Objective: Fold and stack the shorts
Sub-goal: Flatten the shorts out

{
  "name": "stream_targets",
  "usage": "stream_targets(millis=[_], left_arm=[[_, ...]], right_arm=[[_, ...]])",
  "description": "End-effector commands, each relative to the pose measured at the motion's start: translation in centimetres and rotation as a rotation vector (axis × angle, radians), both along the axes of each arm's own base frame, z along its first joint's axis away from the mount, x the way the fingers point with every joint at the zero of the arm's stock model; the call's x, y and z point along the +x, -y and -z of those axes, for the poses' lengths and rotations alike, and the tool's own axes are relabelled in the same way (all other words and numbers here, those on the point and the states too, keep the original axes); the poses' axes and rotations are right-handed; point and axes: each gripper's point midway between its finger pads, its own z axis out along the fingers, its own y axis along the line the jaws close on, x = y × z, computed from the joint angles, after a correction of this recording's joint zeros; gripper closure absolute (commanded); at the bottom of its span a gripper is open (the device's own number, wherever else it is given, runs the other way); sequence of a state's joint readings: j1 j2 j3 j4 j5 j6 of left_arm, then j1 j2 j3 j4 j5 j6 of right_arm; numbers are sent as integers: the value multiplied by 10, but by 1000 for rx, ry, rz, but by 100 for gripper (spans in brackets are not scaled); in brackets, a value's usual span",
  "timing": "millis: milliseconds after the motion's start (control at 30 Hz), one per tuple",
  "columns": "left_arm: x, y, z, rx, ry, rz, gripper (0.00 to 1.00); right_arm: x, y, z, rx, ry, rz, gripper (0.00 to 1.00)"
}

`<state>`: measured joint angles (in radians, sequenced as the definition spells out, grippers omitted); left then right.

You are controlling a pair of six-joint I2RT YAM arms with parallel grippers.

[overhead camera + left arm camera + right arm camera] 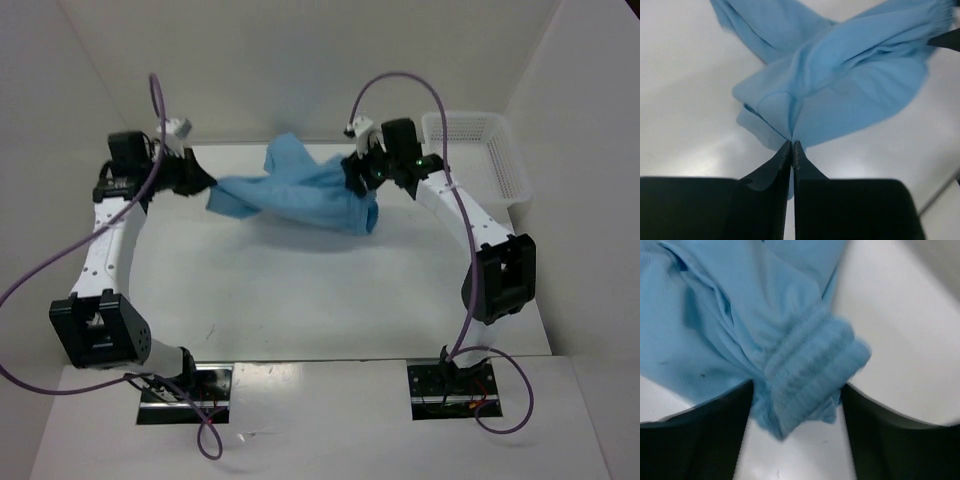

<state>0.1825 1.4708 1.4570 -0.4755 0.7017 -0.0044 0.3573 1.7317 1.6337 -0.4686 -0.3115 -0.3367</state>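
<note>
The light blue shorts [300,195] hang twisted above the white table, stretched between my two grippers. My left gripper [207,187] is shut on a thin fold of their left end, and the left wrist view shows the fingertips pressed together [792,142] on the cloth [850,75]. My right gripper [352,175] is at their right end. In the right wrist view its jaws stand wide apart [796,386], with the blurred, gathered waistband [810,370] lying between them and the rest of the shorts [730,315] spreading up and left.
A white mesh basket [500,165] stands at the back right of the table. White walls close the back and sides. Purple cables loop over both arms.
</note>
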Motion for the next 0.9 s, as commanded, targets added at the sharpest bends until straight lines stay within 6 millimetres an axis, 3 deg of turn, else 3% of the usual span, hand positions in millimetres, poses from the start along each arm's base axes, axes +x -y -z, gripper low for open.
stream_targets(millis=[0, 33, 100, 133, 267, 400, 500, 533, 667, 733, 867], left_arm=[[-75, 28, 104, -22, -370, 31, 88], [-93, 31, 118, -12, -424, 27, 75], [-127, 35, 157, 13, -556, 24, 65], [-131, 35, 156, 39, -555, 18, 51], [-128, 32, 159, 69, -560, 1, 39], [-101, 24, 163, 98, -525, -26, 36], [-84, 13, 174, 146, -512, -74, 36], [-81, 11, 177, 155, -510, -83, 35], [-66, -5, 203, 222, -535, -145, 33], [-62, -7, 209, 230, -538, -153, 33], [-63, -3, 220, 214, -581, -131, 46]], right_arm=[[-61, 26, 93, -174, -200, -125, 17], [-74, 31, 105, -196, -236, -138, 3], [-96, 39, 121, -216, -283, -147, 0], [-102, 44, 125, -231, -299, -139, 0], [-114, 48, 130, -225, -334, -124, 2], [-122, 35, 121, -138, -381, -125, 15], [-125, 25, 116, -83, -407, -148, 33], [-122, 20, 114, -66, -404, -163, 42], [-96, 7, 109, -18, -381, -138, 56], [-84, -2, 108, 7, -381, -148, 56], [-66, -8, 110, 9, -358, -122, 56]])
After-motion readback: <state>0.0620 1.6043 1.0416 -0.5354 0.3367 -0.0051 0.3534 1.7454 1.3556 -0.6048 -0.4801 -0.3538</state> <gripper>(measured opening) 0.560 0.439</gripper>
